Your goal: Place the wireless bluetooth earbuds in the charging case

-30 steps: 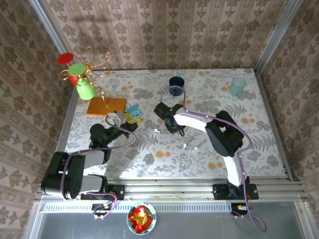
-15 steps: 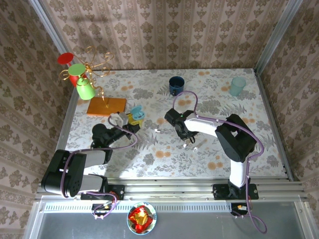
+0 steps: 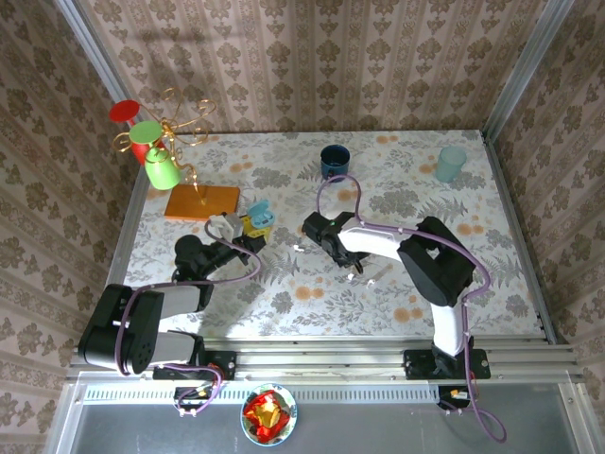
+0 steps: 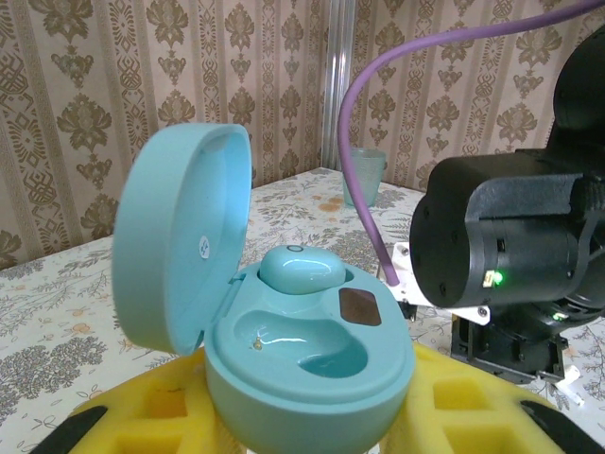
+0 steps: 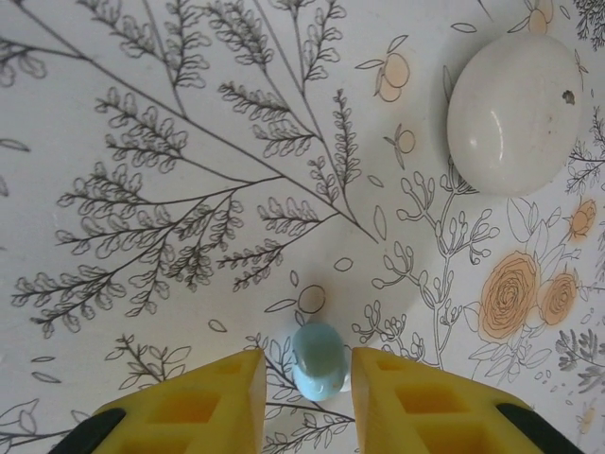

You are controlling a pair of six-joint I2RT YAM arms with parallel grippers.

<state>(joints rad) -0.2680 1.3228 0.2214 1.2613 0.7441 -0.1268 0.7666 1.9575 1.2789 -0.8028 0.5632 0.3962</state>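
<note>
As right end effector hangs low over bench, fingers apart, pale blue earbud lies on bench squarely between yellow tips, no clamp evident. Earbud's long axis runs along fingers, across closing line. Left end effector clamped on open charging case, lid up, second earbud seated, near socket empty. Case waits just left of right end effector; right arm nearer loose earbud. White pebble case lies apart.
</note>
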